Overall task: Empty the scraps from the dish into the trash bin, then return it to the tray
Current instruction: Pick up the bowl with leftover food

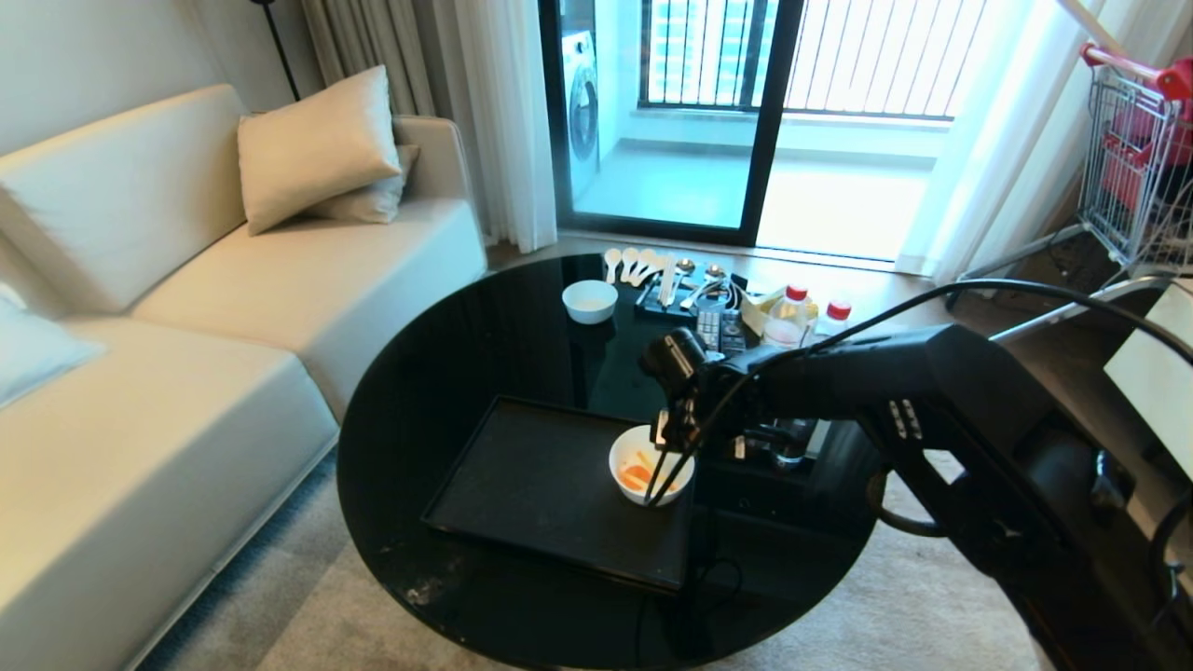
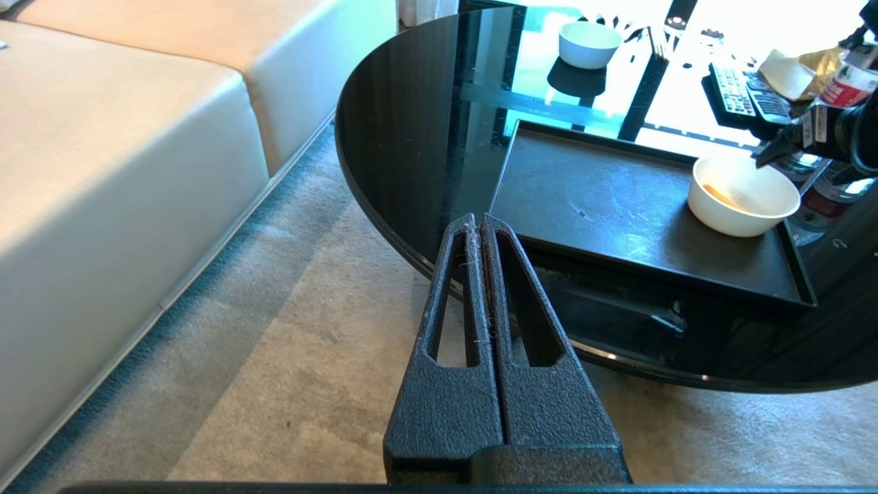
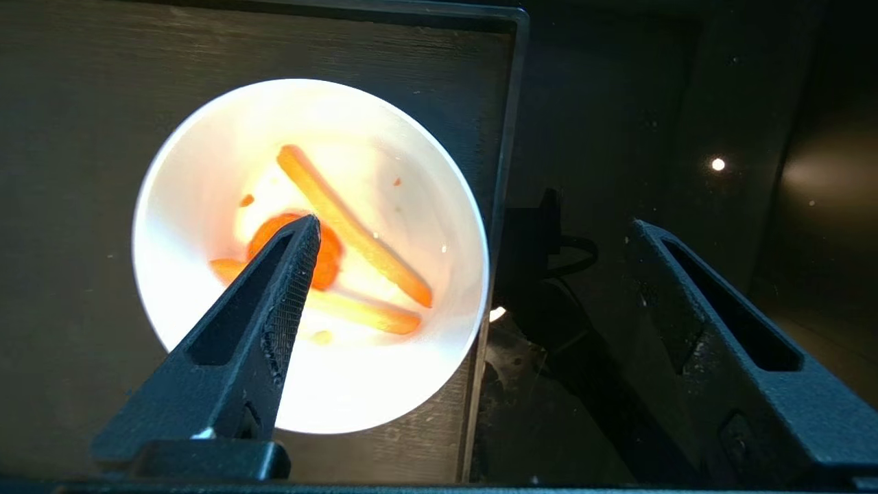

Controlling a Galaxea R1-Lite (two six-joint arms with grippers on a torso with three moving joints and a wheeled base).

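Head view shows the right pincer point(image 1: 664, 466) over the plain glossy white round deep bowl point(image 1: 626, 463), which stands in the right corner of the flat matte black rectangular tray point(image 1: 541, 485) on the round black glass bench point(image 1: 447, 373). In the right wrist view the pincer point(image 3: 473, 233) stands wide open and holds nothing; one finger point(image 3: 274, 302) is above the inside of the bowl point(image 3: 384, 384), the other outside its rim. Orange carrot slices and pale sticks point(image 3: 350, 233) lie in the bowl. The left pincer point(image 2: 480, 226) is closed and empty, beside the bench above the carpet. A smaller white bowl point(image 1: 589, 300), white spoons point(image 1: 634, 264), remote controls point(image 1: 719, 328) and red-capped bottles point(image 1: 788, 317) are at the far side. No writing is readable.
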